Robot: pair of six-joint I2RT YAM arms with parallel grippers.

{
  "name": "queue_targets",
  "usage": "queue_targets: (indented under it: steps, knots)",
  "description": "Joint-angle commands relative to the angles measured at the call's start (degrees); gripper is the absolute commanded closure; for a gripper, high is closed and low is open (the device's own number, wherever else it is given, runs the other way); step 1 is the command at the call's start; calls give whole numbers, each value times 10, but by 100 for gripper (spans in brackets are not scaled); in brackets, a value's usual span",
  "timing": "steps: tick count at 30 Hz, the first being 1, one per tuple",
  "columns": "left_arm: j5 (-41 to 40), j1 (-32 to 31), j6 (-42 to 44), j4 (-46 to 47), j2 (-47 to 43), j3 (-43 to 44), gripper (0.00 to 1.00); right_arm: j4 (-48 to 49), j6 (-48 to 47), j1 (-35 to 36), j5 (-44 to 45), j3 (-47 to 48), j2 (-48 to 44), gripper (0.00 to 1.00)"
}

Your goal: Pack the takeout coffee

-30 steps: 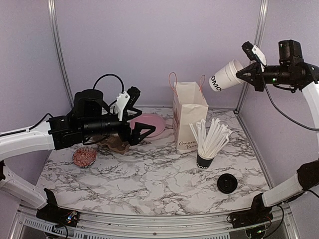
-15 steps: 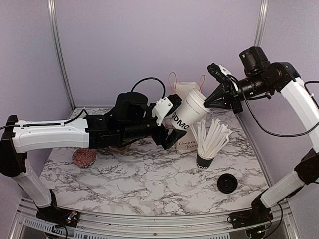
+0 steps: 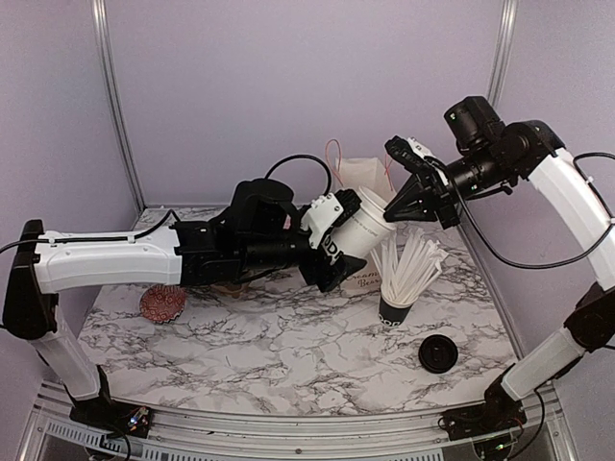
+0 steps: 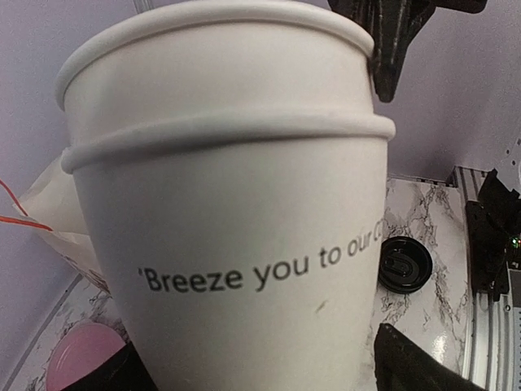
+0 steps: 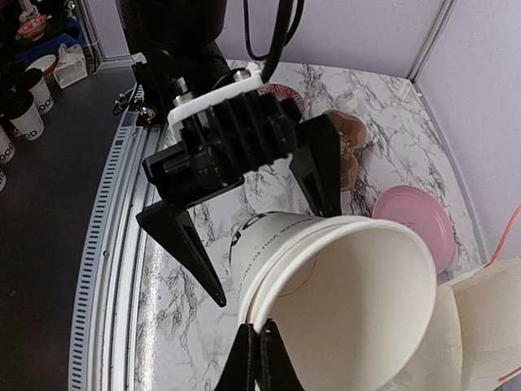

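**Lidless takeout cup [image 3: 363, 230] hung tilted in mid-air between both arms, above the worktop [image 3: 288, 346], just before the paper bag [image 3: 360, 171].**
Right jaws were pinched together on its rim; left jaws stood apart around its body, not visibly gripping. Biggest risk: a release before the left clamped would drop it. Lesser risks: a hard squeeze crushing the paper wall, or a swing clipping the cup of straws [image 3: 405, 274].

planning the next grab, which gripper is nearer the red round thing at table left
Left. The left gripper, jaws open around the nested paper cups, is right of the red round thing; the right gripper pinches their rim farther right.
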Motion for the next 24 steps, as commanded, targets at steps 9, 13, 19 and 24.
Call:
queue_targets:
  steps: [9,13,19,24]
  knots:
    - [-8,2,8,-13,16,14,5,-12,-13,6,-16,20,-7,100]
    - [0,7,8,-24,25,20,9,-11,-13,5,-14,22,-8,100]
    - [2,11,10,-37,31,24,15,-10,-13,5,-10,18,-10,100]
    - [19,15,4,-35,25,21,26,-8,-12,6,-1,17,-10,100]
